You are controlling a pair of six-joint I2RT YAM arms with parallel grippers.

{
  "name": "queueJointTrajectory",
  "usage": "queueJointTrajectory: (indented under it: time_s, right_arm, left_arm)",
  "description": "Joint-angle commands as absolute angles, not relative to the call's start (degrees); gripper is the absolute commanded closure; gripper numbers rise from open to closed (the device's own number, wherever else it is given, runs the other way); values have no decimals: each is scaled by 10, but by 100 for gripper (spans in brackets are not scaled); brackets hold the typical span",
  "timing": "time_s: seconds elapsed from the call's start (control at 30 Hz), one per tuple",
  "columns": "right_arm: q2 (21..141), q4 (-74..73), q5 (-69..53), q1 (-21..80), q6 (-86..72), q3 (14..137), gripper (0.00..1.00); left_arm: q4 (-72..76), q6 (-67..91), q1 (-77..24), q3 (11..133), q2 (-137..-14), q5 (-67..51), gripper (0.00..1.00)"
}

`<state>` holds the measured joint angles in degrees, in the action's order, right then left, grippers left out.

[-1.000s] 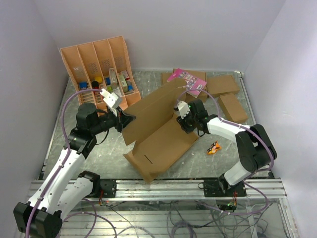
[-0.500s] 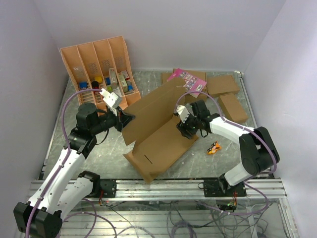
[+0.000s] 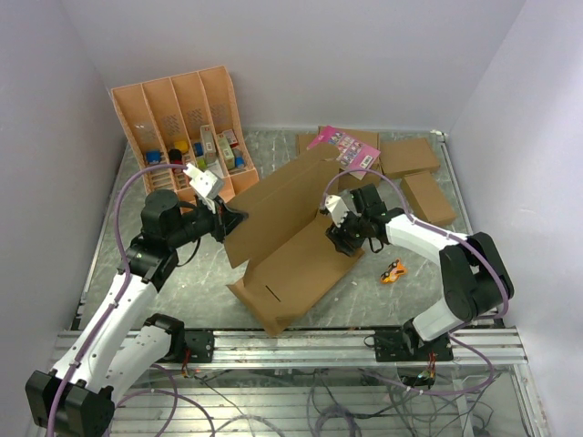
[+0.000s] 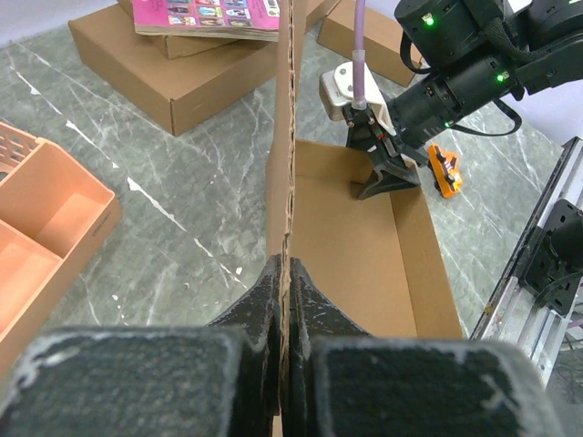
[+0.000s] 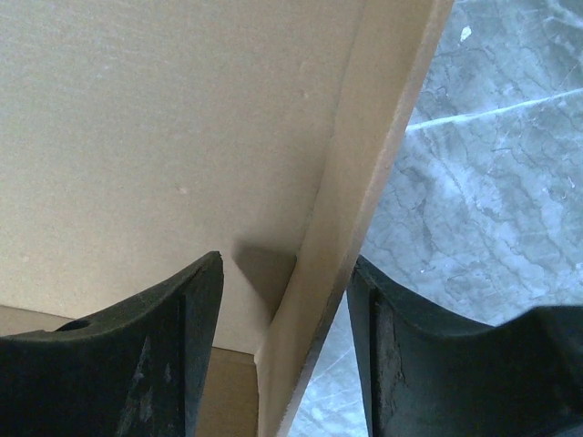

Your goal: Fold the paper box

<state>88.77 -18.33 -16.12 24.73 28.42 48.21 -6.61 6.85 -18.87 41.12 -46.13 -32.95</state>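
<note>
At the middle of the grey marbled table (image 3: 364,296), we see the large plain brown corrugated cardboard paper box (image 3: 296,269) with one long panel raised, its near corner close to the front edge and bare stone to its right. Our left gripper (image 3: 233,221) is clamped on the raised panel's left edge; the right gripper (image 3: 339,238) stands jaws apart astride the low right wall. Only the left wrist view shows that edge pinched between black fingers (image 4: 260,300); only the right wrist view shows a gap beside one finger (image 5: 173,355).

No legible text, labels or numbers.
</note>
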Motion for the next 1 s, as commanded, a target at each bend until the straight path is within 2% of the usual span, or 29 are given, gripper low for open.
queueJointTrajectory:
  time_s: [0.0,0.3,0.37,0.53,0.63,0.73,0.77,0.87,0.9,0.97]
  right_arm:
    - [895,-186,-158,244,284,496,45]
    - [902,-171,-121,243,267,495,63]
    - [903,-167,-109,244,263,494,70]
    - [910,-157,-83,244,251,494,94]
    - [909,-152,-71,244,241,494,100]
    - [910,-159,-81,244,241,496,100]
    - [911,-164,-89,244,243,499,97]
    - [904,-161,-107,243,241,498,62]
    - [901,-157,-110,243,238,498,56]
    - [900,-146,-116,243,227,500,50]
  left_arm:
    - [-35,69,-192,410,-453,-321,93]
    - [-34,70,-192,411,-454,-321,93]
    - [-35,69,-192,411,-454,-321,93]
    - [-36,69,-193,415,-456,-322,93]
    - [-36,68,-193,417,-456,-323,93]
    - [-38,66,-193,419,-459,-323,93]
    - [-37,67,-193,419,-459,-324,93]
    - [-35,68,-193,420,-460,-326,93]
    - [-34,69,-193,420,-460,-328,93]
    - [-28,71,-193,419,-462,-331,93]
